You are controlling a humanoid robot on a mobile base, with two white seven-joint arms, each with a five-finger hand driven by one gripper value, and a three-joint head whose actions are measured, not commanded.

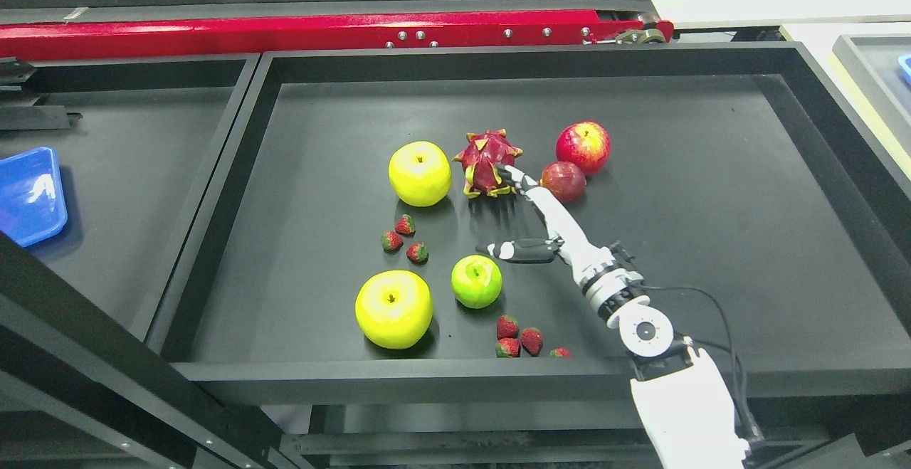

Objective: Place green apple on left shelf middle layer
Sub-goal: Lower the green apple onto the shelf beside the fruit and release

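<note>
the right hand (pixel 544 220), white with dark fingertips, reaches in from the lower right over the large black shallow tray (pixel 712 255), its fingers (pixel 518 178) stretched out flat toward the back and its thumb (pixel 514 250) sticking out sideways to the left; it is spread and holds nothing. the small round green apple (pixel 476 281) sits on the tray floor toward the front, just below and to the left of the thumb, apart from the hand. the fingertips lie right beside the spiky red dragon fruit (pixel 487 163) and close to the small dark red round fruit (pixel 564 181); whether they touch either one cannot be told. behind that dark fruit, touching or nearly touching it, is a red and yellow apple (pixel 583 146). a large yellow apple (pixel 419 173) stands left of the dragon fruit, and a second large yellow apple (pixel 393 309) sits just left of the green apple near the front rim. three small red strawberries (pixel 405 238) lie between the two yellow apples, and another cluster of strawberries (pixel 519 339) lies by the front rim, right of the green apple. a blue plastic tray (pixel 28 195) rests in the neighbouring black compartment at far left.
</note>
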